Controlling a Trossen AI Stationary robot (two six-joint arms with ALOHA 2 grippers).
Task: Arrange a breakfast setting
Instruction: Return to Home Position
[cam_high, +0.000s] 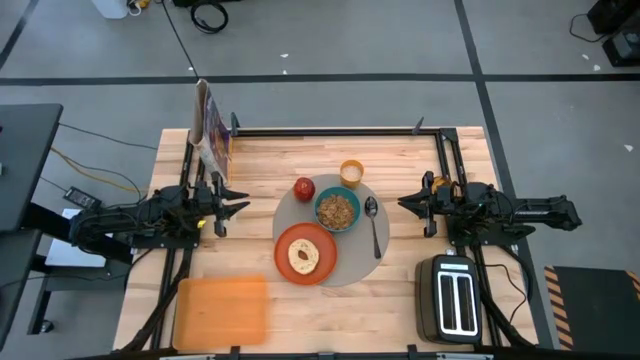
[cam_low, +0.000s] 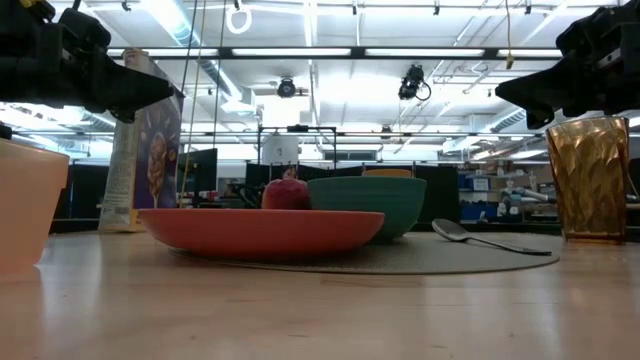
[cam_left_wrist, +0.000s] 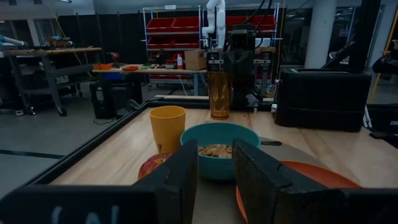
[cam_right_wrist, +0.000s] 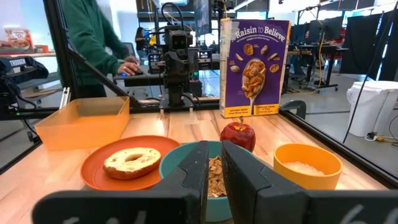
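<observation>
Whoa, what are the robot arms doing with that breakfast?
Breakfast looks all set. On the round grey placemat sit an orange plate with a bagel half, a teal bowl of cereal, a metal spoon, a yellow cup and a red apple. The left gripper and right gripper hover at either side of the placemat, holding nothing.

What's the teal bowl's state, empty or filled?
Filled: brown cereal lies inside the teal bowl, visible from above and in both wrist views.
</observation>
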